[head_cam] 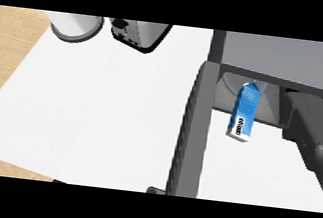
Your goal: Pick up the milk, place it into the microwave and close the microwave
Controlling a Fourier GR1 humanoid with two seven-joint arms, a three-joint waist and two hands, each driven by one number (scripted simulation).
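Blue milk carton [243, 115] with white end, at the opening of open microwave [289, 57].

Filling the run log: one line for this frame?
milk carton: at microwave opening | door: open | right forearm: beside carton, hand unseen | left hand: not in view | step: close door pending

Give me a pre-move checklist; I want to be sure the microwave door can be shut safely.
1. Microwave door swung open: ok.
2. Milk carton fully inside the microwave: cannot tell; it shows tilted at the opening.
3. Right forearm out of the door's path: not ok; it reaches up to the opening.
4. Right hand off the milk carton: cannot tell; the hand is hidden.
5. Left hand ready at the door: cannot tell; it is not in view.
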